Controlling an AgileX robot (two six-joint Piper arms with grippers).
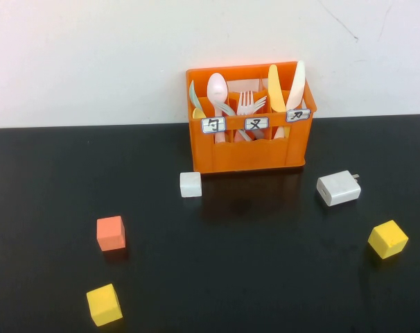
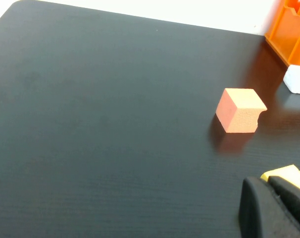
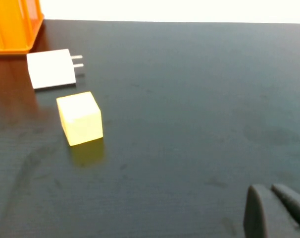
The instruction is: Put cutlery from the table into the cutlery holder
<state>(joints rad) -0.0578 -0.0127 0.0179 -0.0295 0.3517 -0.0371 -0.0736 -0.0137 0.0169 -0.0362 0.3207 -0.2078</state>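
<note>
The orange cutlery holder (image 1: 250,139) stands at the back of the black table and holds a pink spoon (image 1: 217,89), forks (image 1: 247,104) and yellow and cream knives (image 1: 285,87) in three labelled compartments. No cutlery lies on the table. Neither arm shows in the high view. My left gripper (image 2: 266,182) shows only in the left wrist view, fingers together and empty, well above the table. My right gripper (image 3: 269,189) shows only in the right wrist view, fingers together and empty, over bare table. A corner of the holder shows in both wrist views (image 2: 288,29) (image 3: 11,25).
On the table lie a white block (image 1: 190,184), a white charger plug (image 1: 338,188), an orange cube (image 1: 111,233), a yellow cube at front left (image 1: 104,304) and a yellow cube at right (image 1: 387,238). A white wall stands behind the table.
</note>
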